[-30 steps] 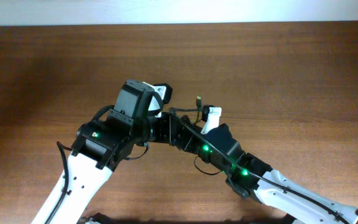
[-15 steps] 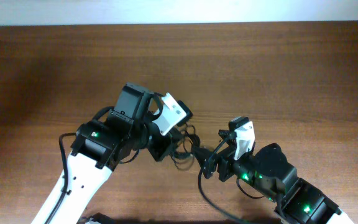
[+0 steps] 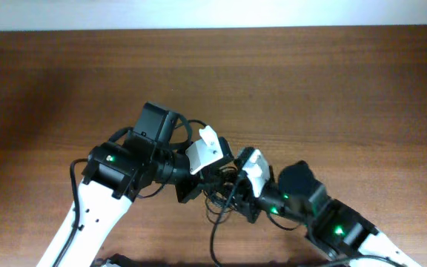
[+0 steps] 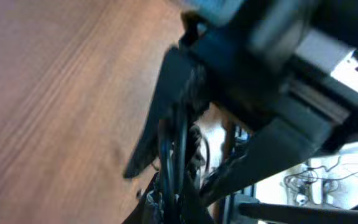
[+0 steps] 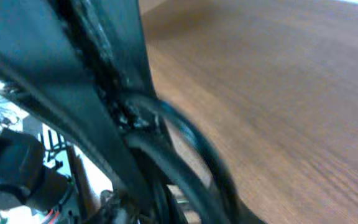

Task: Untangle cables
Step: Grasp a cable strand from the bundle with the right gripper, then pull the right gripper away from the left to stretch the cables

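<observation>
cables [image 3: 215,210] in tangled loops; axis unclear

I can read nothing here: no lettering, number, brand or sign shows on the table [image 3: 332,81] or on the cables [image 3: 224,178], and both my wrist views are too blurred to make out any print

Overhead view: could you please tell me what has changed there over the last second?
The right claw first pulled back to the right, away from the left claw, then swung in again and now sits close beside it. The left claw shifted slightly toward the arms' bases. The cables stay bunched between them; the wrist views are too blurred to judge either grip.
</observation>
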`<move>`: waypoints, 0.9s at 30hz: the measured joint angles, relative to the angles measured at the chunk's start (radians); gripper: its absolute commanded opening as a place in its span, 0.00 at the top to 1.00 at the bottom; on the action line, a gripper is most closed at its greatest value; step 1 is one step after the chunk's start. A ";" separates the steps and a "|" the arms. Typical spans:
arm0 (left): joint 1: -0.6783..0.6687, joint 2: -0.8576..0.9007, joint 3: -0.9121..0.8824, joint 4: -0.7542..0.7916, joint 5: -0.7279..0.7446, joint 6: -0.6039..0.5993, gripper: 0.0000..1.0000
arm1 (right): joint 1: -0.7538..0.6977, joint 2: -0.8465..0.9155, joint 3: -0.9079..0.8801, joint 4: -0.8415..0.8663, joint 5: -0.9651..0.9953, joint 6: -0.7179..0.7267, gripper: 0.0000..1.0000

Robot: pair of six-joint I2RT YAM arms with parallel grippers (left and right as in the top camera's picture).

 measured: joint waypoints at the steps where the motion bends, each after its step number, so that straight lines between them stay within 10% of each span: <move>1: 0.005 0.000 0.001 -0.004 -0.009 0.008 1.00 | 0.000 0.016 0.000 0.012 -0.009 -0.004 0.96; 5: -0.007 0.000 0.012 -0.013 -0.011 0.016 0.92 | -0.020 -0.043 0.000 -0.049 -0.028 0.030 0.96; 6: -0.007 0.000 0.015 -0.008 0.016 0.015 0.09 | -0.025 -0.070 -0.001 -0.059 -0.032 0.043 0.96; 7: -0.001 -0.001 0.021 -0.010 0.036 0.018 0.01 | -0.029 -0.102 -0.001 -0.064 -0.030 0.063 0.96; 10: 0.081 -0.003 0.017 -0.006 -0.020 -0.032 0.01 | -0.077 -0.196 -0.002 -0.076 0.063 0.175 0.96; 20: 0.177 -0.003 0.010 0.129 -0.090 -0.829 0.01 | -0.077 -0.134 -0.002 0.031 0.259 0.649 0.96; 27: 0.177 -0.003 -0.021 0.248 -0.098 -0.725 0.02 | -0.077 -0.087 -0.002 0.032 0.183 0.656 0.96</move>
